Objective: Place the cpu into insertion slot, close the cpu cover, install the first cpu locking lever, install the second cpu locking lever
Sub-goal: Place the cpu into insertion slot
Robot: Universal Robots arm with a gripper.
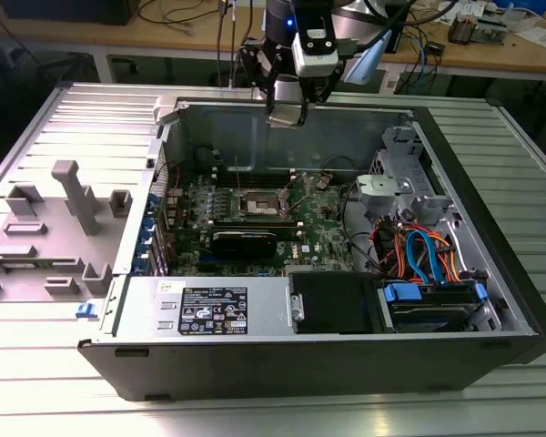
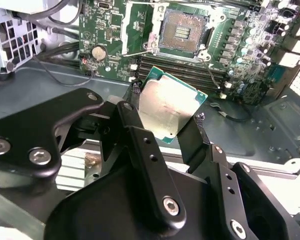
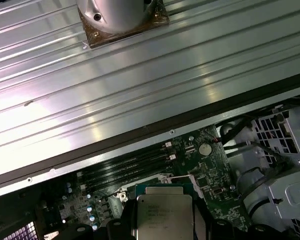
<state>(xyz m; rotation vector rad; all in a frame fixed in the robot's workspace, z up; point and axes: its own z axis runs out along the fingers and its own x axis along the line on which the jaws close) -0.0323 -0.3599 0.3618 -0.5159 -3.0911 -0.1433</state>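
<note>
One open computer case [image 1: 346, 364] lies on a ribbed metal surface [image 1: 55, 382]. One robot arm reaches in from the far side, and its single pincer [image 1: 287, 111] hangs above the case's far wall.

In the second wrist view the pincer's two black fingers [image 2: 137, 125] are clenched on opposite edges of one cpu [image 2: 172, 100]. The cpu is a small square chip with a dull silver top and a green border, and it is held in the air.

The cpu is well apart from the one insertion slot [image 2: 182, 31]. The slot sits open on the green motherboard [image 2: 110, 30] with its dark centre bare. One round coin battery [image 2: 98, 51] sits near the slot on the same board.

In the exterior view a bundle of blue and orange cables [image 1: 419, 250] lies at the exterior view's right end of the case. One grey plastic fixture [image 1: 77, 196] with several upright posts stands on the surface at the exterior view's left.
</note>
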